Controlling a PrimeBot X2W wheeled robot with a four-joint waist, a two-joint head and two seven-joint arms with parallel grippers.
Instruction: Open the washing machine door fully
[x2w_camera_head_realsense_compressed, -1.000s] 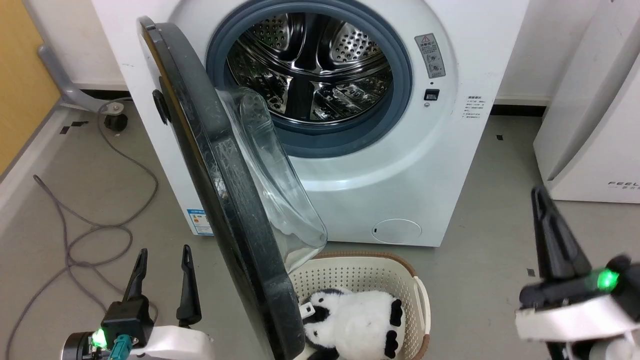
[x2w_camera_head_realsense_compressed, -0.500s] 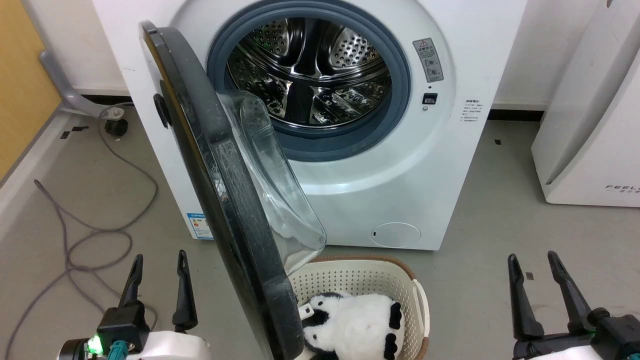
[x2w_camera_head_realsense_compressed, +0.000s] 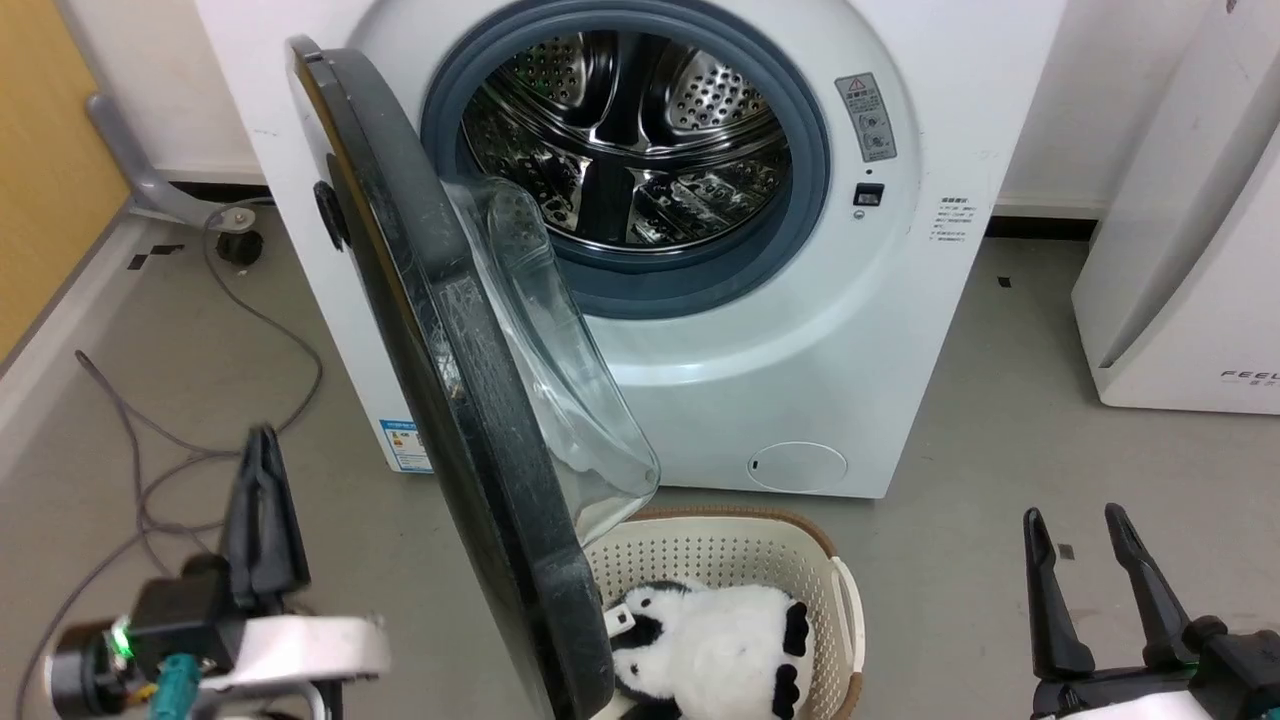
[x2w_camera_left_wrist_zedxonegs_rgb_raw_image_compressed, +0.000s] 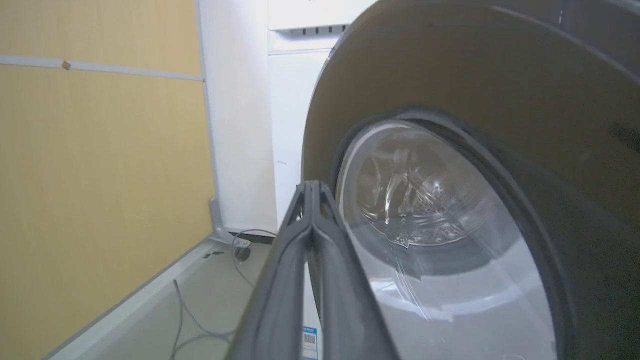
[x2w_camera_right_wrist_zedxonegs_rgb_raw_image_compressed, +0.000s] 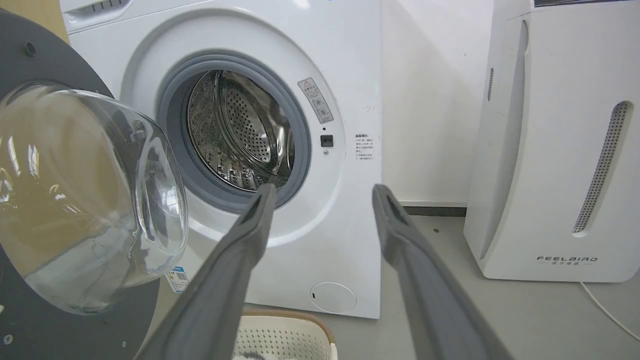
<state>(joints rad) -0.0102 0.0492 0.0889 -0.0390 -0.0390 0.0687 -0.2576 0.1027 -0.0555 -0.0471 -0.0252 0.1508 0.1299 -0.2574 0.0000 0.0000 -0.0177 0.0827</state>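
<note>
left hand: dark, white wrist, green light | right hand: dark

My left gripper stands at the lower left of the head view, its two fingers pressed together, tips pointing up. My right gripper sits lower right, fingers spread apart.

You see the washing machine door standing open, swung out to roughly a right angle from the white washer front. It is attached at the robot's left side of the drum opening, so in the head view its edge faces you. Its glossy black rim is broad, round and finely scratched, and the clear glass bowl bulges from its inner face toward the robot's right.
</note>
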